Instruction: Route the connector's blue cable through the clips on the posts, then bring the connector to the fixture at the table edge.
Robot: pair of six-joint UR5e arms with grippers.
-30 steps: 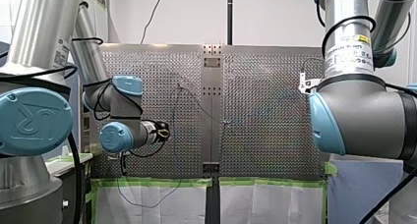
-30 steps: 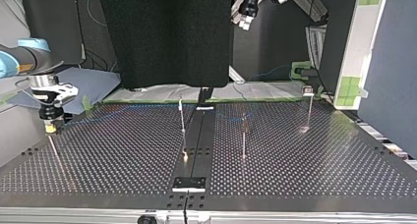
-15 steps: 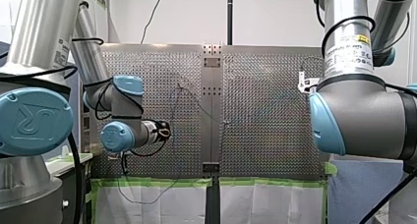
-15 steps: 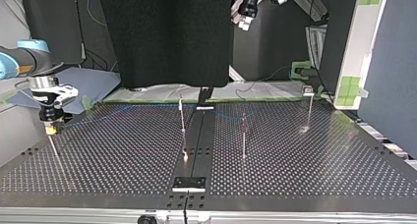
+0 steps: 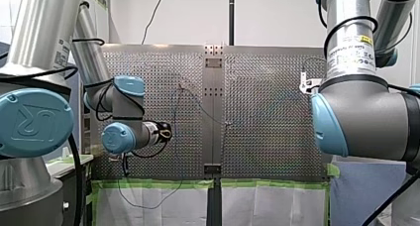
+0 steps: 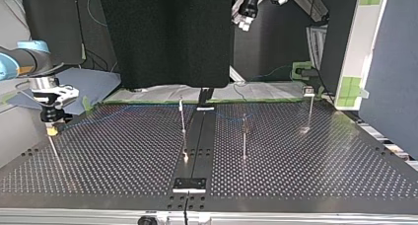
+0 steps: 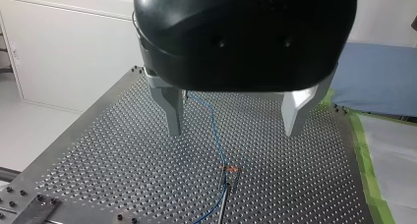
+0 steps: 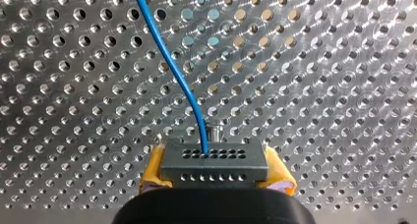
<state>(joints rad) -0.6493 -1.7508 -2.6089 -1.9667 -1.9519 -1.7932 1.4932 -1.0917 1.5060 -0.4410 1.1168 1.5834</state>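
Observation:
In the right wrist view my right gripper is shut on the grey connector, with a yellow pad on each side. The blue cable leaves the connector's face and runs off over the perforated plate. In the top view this gripper hangs low at the table's left side, over a thin slanted rod. The cable runs faintly from there past the middle post to a second post. My left gripper is open and empty, high above the cable and a clip post.
A third post with a small block on top stands at the top view's right. A dark rail runs down the table's middle to a plate at the near edge. Green tape lines one table edge.
Almost nothing: my right gripper has barely shifted with the connector, and the slack cable off the table edge has sagged a little. My left gripper stays high and open.

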